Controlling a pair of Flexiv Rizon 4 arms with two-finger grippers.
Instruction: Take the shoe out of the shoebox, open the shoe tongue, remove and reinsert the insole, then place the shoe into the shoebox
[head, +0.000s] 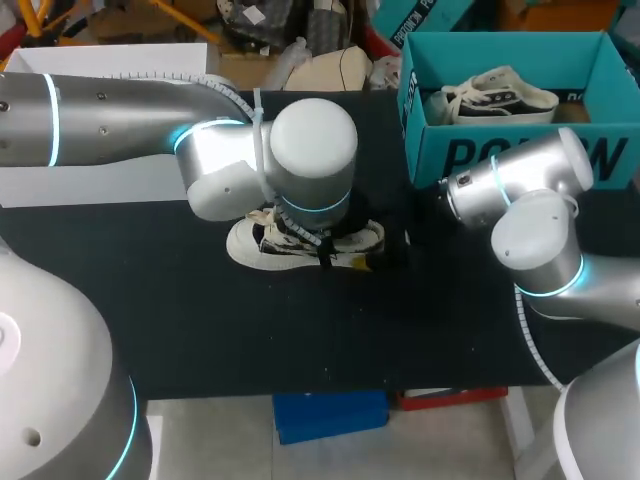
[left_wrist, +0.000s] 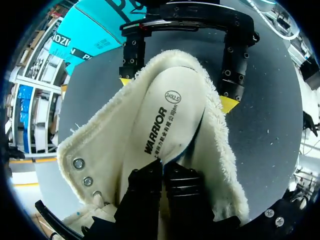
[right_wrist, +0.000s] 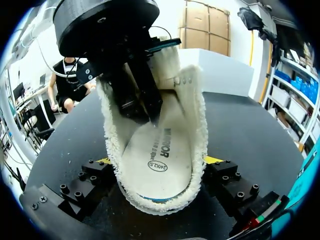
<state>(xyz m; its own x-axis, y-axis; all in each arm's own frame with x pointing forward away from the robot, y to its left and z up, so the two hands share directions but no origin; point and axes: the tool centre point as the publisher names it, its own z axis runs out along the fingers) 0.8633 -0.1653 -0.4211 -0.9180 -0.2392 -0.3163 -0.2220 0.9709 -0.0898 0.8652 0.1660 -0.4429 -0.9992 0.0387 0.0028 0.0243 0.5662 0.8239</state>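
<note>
Closest in, my left gripper (left_wrist: 166, 175) is down inside the shoe (left_wrist: 100, 150), its black fingers drawn close together at the middle of the insole (left_wrist: 167, 120); their tips are in plain view on its printed face, and I take it as a pinch on the insole. One edge of the insole looks lifted off the shoe's floor, with a blue underside showing, though most of it lies inside. My right gripper (right_wrist: 157, 161) is clamped across the heel, one yellow tip pressed into the fleecy collar on each side, steadying the shoe. It lies on the table (head: 150, 300), well apart from the shoebox (head: 520, 155), which sits at the far right corner with a second shoe (head: 495, 95) in it. So I judge the first steps done: the shoe is out and its mouth is spread wide enough to work in. The insole step seems to be in hand, but I cannot say whether this is the pulling out or the pushing back. Seating the insole flat and returning the shoe to the shoebox are left.
</note>
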